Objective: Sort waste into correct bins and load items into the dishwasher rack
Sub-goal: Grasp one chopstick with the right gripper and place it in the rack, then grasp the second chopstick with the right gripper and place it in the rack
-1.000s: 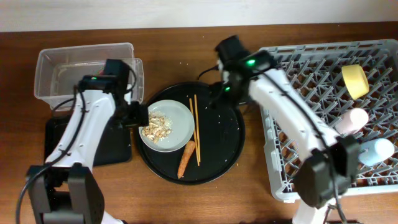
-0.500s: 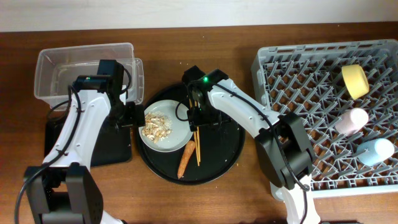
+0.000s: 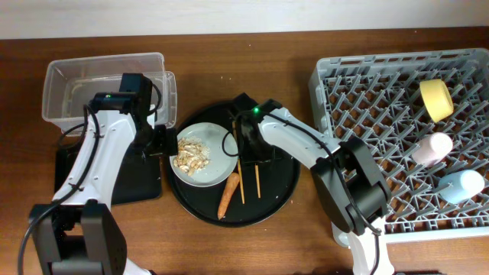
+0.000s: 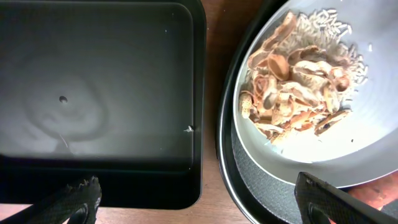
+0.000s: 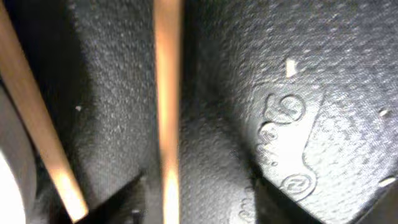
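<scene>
Right tool (image 3: 249, 147) sat low on the round black tray (image 3: 281, 189), jaws apart, straddling only one of the chopsticks (image 3: 257, 180). It needed no recentring before closing. Left tool (image 4: 208, 199) was wide and empty.

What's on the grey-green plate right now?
Only a heap of pale beige food scraps, on the left half of the plate in the overhead view; the rest is bare. Anything beneath the heap is hidden.

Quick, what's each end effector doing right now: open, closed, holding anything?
Left end effector: open, holding nothing.
Right end effector: partly open and closing, holding nothing yet; a chopstick lies between its jaws.
</scene>
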Robot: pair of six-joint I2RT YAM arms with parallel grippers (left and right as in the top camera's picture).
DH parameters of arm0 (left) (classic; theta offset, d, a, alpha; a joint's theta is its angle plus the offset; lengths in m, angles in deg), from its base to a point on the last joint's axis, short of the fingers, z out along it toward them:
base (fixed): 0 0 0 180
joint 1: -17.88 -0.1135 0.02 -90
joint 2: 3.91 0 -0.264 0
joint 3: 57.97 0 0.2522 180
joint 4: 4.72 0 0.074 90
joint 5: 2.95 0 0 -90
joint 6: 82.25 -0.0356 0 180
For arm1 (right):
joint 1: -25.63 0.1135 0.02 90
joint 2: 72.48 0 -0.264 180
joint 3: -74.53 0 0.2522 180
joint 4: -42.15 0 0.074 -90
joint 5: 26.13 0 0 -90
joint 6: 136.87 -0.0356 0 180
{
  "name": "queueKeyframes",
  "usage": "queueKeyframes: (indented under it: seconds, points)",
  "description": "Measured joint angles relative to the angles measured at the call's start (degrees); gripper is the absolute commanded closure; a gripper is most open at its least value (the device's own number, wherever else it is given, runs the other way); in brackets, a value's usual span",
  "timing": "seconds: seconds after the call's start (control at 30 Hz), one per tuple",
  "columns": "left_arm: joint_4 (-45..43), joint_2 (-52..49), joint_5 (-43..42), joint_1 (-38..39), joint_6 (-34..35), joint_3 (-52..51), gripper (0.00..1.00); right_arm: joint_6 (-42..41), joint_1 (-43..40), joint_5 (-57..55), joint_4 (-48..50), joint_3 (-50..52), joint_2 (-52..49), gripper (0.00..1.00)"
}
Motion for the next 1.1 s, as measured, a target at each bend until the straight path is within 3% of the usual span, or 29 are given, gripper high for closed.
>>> queueKeyframes:
  seconds: [0.07,0.13,0.43,0.57,0.73,0.9,0.93,0.97,1.0,1.1]
  points:
    - [-0.02,0.0,0.02,0.0,0.0,0.0,0.01,0.35,-0.09,-0.15,0.07,0.11,0.04,0.85]
    - [-0.02,0.0,0.02,0.0,-0.02,0.0,0.01,0.13,-0.13,-0.42,-0.04,0.11,0.07,0.96]
    - [-0.04,0.0,0.0,0.0,-0.02,0.0,0.01,5.53,-2.67,2.1,-5.55,-0.96,3.28,0.96]
    - [-0.02,0.0,0.0,0.0,0.0,0.0,0.01,14.34,-14.19,2.19,-13.46,-2.89,19.85,0.96]
    - [0.02,0.0,0.0,0.0,0.0,0.0,0.01,23.34,-27.71,1.03,-19.02,-0.98,21.2,0.96]
    - [0.02,0.0,0.0,0.0,-0.02,0.0,0.01,29.57,-32.09,0.79,-16.96,8.41,21.24,0.96]
    - [-0.02,0.0,0.0,0.0,-0.02,0.0,0.01,30.1,-32.09,0.79,-16.15,9.66,21.27,0.85]
    - [0.0,0.0,0.0,0.0,-0.02,0.0,0.01,30.64,-32.09,0.79,-15.8,10.97,21.27,0.69]
    - [-0.02,0.0,0.0,0.0,-0.02,0.0,0.01,30.75,-32.09,0.79,-15.37,11.1,21.27,0.61]
    - [-0.02,0.0,0.0,0.02,-0.02,0.0,0.01,30.84,-32.09,0.76,-16.17,10.6,21.86,0.56]
